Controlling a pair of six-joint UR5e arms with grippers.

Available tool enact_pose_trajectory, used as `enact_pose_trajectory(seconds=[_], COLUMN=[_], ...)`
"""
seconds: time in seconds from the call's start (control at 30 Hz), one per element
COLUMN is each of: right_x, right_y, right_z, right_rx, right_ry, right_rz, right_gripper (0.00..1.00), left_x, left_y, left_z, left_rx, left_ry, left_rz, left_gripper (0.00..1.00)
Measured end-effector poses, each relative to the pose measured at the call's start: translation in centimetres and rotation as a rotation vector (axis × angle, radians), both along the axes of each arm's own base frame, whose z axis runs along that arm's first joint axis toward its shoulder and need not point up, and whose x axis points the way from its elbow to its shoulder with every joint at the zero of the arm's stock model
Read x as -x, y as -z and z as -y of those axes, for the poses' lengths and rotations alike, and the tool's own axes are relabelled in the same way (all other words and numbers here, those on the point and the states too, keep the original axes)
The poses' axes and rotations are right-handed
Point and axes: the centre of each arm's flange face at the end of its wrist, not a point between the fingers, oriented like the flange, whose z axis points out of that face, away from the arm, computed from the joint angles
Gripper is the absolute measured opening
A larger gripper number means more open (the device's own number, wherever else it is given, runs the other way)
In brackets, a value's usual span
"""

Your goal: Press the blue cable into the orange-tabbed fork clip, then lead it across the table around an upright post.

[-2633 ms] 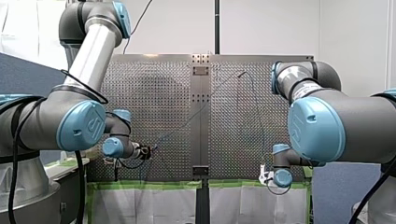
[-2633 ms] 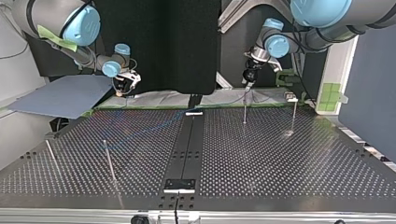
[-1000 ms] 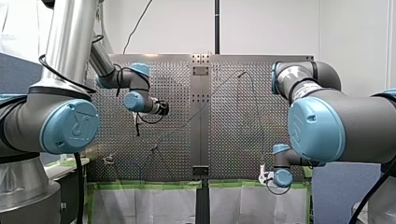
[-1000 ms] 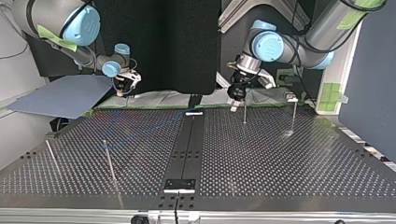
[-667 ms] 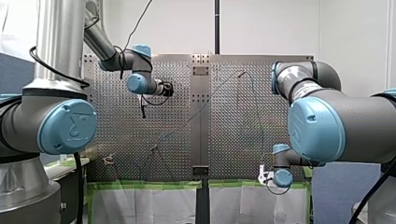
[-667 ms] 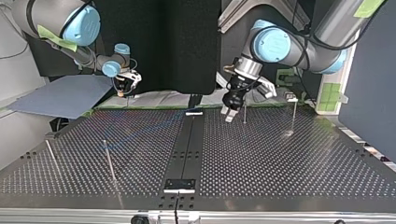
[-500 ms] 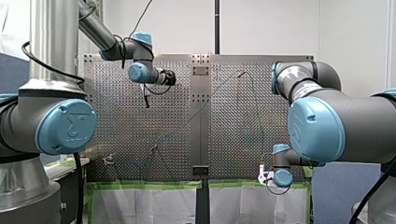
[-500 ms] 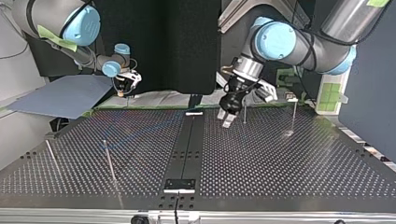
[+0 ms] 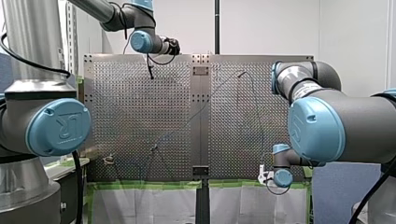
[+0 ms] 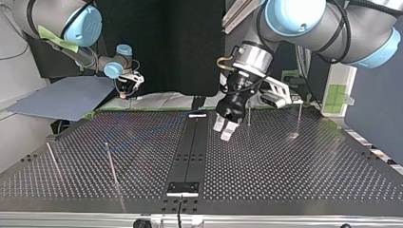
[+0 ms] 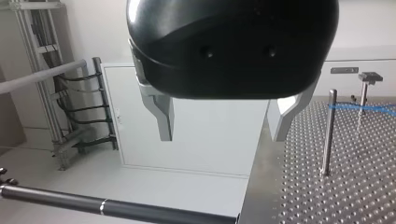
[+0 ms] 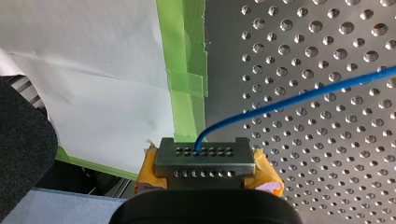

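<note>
Yellow-padded right gripper (image 12: 201,156) clamps thin blue cable (image 12: 299,99); open, empty left gripper (image 10: 223,130), swung toward 2 o'clock, would strike the slim steel post (image 10: 248,116).

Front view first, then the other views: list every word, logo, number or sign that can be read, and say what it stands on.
"UR": logo on the blue cap of my left arm, tilted.
Faint mark on the blue cap of my right arm: too blurred to read.
Top view and both wrist views: no text that can be read.
</note>
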Motion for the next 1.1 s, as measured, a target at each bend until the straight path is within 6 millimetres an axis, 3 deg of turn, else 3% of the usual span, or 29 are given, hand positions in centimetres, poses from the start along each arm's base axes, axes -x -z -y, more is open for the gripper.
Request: enact_pose_trajectory(seconds=[0.2, 0.67, 0.93, 1.1], right_x=[0.0, -0.2, -0.2, -0.3], right_y=[0.0, 0.0, 0.0, 0.0], right_z=[0.0, 0.0, 0.0, -0.1], right_rx=[0.0, -0.002, -0.001, -0.001], right_ry=[0.001, -0.011, -0.012, -0.014], right_rz=[0.002, 0.014, 0.014, 0.014], right_gripper=[0.01, 0.01, 0.01, 0.01], left_x=[0.2, 0.8, 3.7, 3.8], left_y=[-0.3, 1.0, -1.6, -3.7], left_z=[2.1, 8.9, 12.4, 13.0], left_rx=[-0.031, -0.117, -0.096, -0.05], left_ry=[-0.004, 0.031, 0.18, 0.232], left_rz=[-0.027, -0.142, -0.16, -0.152], left_gripper=[1.0, 1.0, 1.0, 1.0])
